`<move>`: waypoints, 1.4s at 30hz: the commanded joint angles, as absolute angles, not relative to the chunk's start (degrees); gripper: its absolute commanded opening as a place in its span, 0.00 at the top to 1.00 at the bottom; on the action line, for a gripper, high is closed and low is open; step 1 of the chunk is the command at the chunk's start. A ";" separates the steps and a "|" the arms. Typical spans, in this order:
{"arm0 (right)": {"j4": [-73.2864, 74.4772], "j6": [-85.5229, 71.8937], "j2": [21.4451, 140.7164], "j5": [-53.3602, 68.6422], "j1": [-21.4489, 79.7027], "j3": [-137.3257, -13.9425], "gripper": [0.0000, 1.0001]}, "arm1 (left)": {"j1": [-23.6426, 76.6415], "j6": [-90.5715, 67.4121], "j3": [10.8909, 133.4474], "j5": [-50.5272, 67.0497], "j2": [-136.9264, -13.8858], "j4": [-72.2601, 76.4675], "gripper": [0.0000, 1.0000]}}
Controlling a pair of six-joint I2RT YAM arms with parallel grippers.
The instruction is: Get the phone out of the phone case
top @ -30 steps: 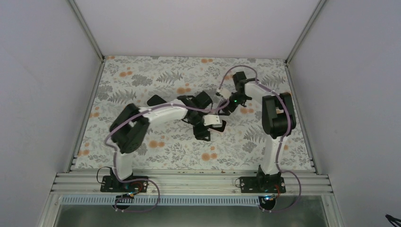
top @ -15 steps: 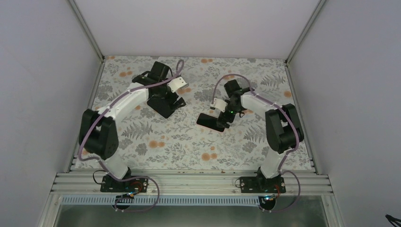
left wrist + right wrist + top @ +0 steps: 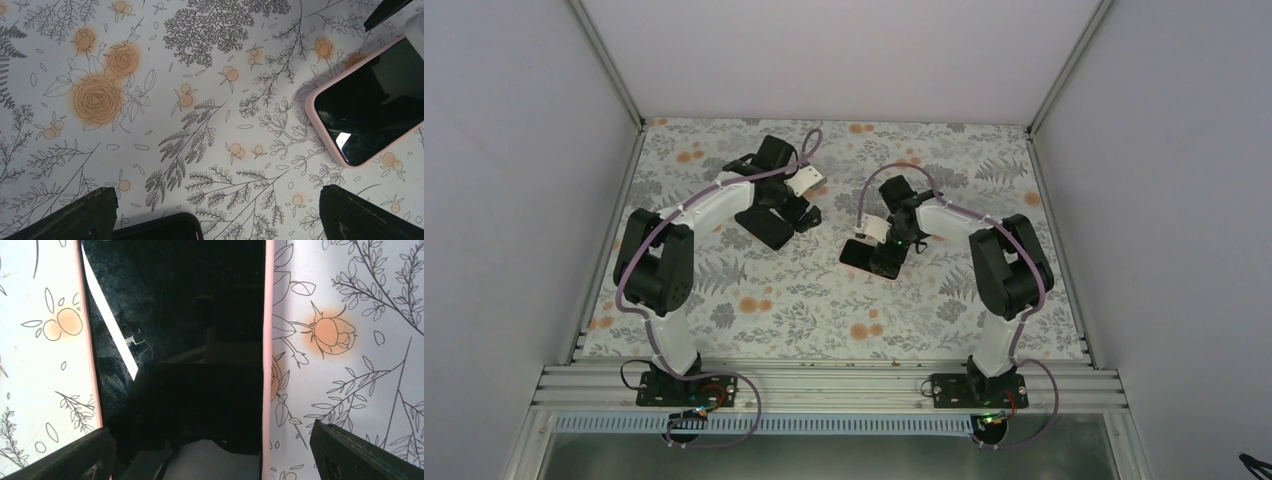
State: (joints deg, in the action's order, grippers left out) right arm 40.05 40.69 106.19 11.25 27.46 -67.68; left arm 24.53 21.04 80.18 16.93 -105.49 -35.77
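Phone (image 3: 871,257): pink-edged, glossy black screen up, flat on the flowered mat, mid-table, right of centre. Screen dark, showing only reflections.
Case (image 3: 762,225): matte black, rounded corners, flat on the mat, well apart to the phone's left and a little farther back. Only one corner (image 3: 155,227) shows in the left wrist view.

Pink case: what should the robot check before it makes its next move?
1. Pink case lying flat on the table: ok.
2. Right fingers open, one on each side of the case: ok.
3. Left fingers open, gripping nothing: ok.
4. Phone inside the pink case: cannot tell; something shiny and black fills it.
5. Black slab below the left fingers is the phone: cannot tell.
6. Arms well apart from each other: ok.
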 commanded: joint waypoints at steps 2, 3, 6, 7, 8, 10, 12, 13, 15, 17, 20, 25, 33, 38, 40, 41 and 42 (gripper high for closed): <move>40.07 39.84 109.54 11.38 29.12 -68.09 0.00 | 24.55 19.42 82.11 17.77 -107.21 -34.75 0.00; 40.57 39.75 109.99 11.45 29.13 -68.57 0.00 | 24.58 19.50 82.33 17.79 -107.49 -34.86 0.00; 42.71 39.86 109.18 14.74 28.99 -70.57 0.00 | 24.60 19.76 82.36 17.54 -107.78 -34.89 0.00; 43.93 40.07 108.61 16.59 28.74 -71.48 0.00 | 24.59 19.77 82.17 17.54 -107.75 -34.76 0.00; 45.49 40.39 108.36 18.59 28.55 -72.64 0.00 | 24.58 19.84 81.91 17.71 -107.75 -34.60 0.00; 49.02 41.25 108.81 22.11 27.99 -74.95 0.00 | 24.57 19.86 81.43 18.18 -107.89 -34.31 0.00; 51.65 41.94 109.99 22.95 27.63 -76.55 0.00 | 24.60 19.95 81.31 18.47 -108.21 -34.19 0.00; 52.43 42.23 110.53 23.34 27.56 -76.93 0.00 | 24.61 19.95 81.49 18.60 -108.47 -34.27 0.00; 53.28 42.41 112.00 22.89 27.50 -77.19 0.00 | 24.57 19.97 81.75 18.63 -108.84 -34.36 0.00; 52.65 41.75 112.89 21.40 27.48 -76.80 0.00 | 24.61 19.91 81.86 18.72 -108.84 -34.30 0.00; 47.06 39.06 111.69 16.81 27.49 -74.50 0.00 | 24.60 19.84 81.53 18.64 -108.66 -33.78 0.00; 46.81 38.65 110.74 16.01 27.99 -72.59 0.00 | 24.56 19.91 81.43 18.86 -109.30 -33.80 0.00; 42.38 36.41 109.02 7.15 31.51 -65.82 0.00 | 24.60 19.23 81.80 18.92 -110.31 -33.31 0.00; 36.05 34.30 107.67 -0.21 32.50 -62.55 0.00 | 24.60 19.42 83.38 19.70 -111.03 -34.28 0.00; 34.59 34.19 108.11 -1.15 32.43 -61.56 0.00 | 24.58 19.70 84.43 21.51 -111.50 -35.47 0.00; 34.48 34.41 108.38 -1.09 32.43 -61.31 0.01 | 24.54 19.95 85.24 23.10 -111.91 -36.52 0.00; 34.38 34.54 108.78 -0.81 32.44 -61.01 0.03 | 24.45 20.70 86.30 25.59 -112.61 -38.19 0.00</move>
